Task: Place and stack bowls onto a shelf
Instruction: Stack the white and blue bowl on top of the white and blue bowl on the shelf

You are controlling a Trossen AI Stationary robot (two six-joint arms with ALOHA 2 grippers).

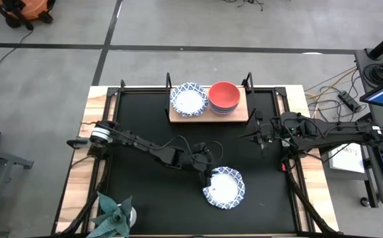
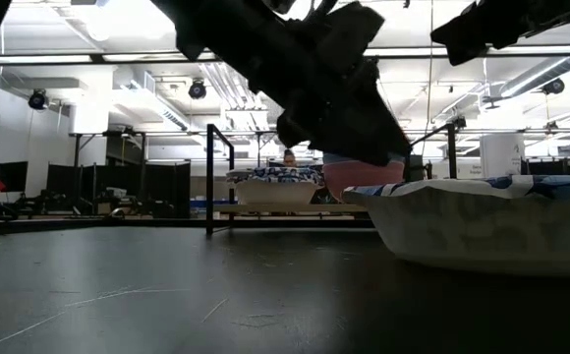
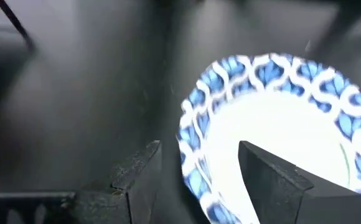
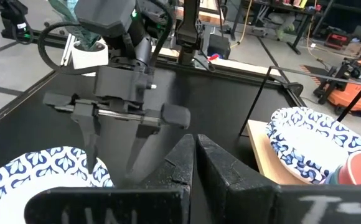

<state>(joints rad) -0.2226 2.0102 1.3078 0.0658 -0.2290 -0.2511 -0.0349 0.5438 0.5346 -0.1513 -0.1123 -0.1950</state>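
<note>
Nearest you in the low view, a patterned bowl (image 2: 482, 231) sits on the black surface (image 2: 167, 295) at the right, with the left pincer (image 2: 349, 133) just above its left rim. Far back, the shelf (image 2: 295, 208) carries another patterned bowl (image 2: 270, 187).

From above, your left pincer (image 1: 209, 177) is at the near-centre bowl's (image 1: 224, 187) left rim. The shelf (image 1: 241, 114) sits at the far edge, holding a patterned bowl (image 1: 189, 99) on its left and a red bowl (image 1: 224, 96) topping a stack on its right. The right pincer (image 1: 257, 135) hovers right of the shelf. A spiky plant (image 1: 114, 215) stands near left.

In your left wrist view the fingers (image 3: 271, 180) are spread apart, straddling the rim: one inside, one outside.

In your right wrist view the fingers (image 4: 221, 162) are pressed together, holding nothing.
</note>
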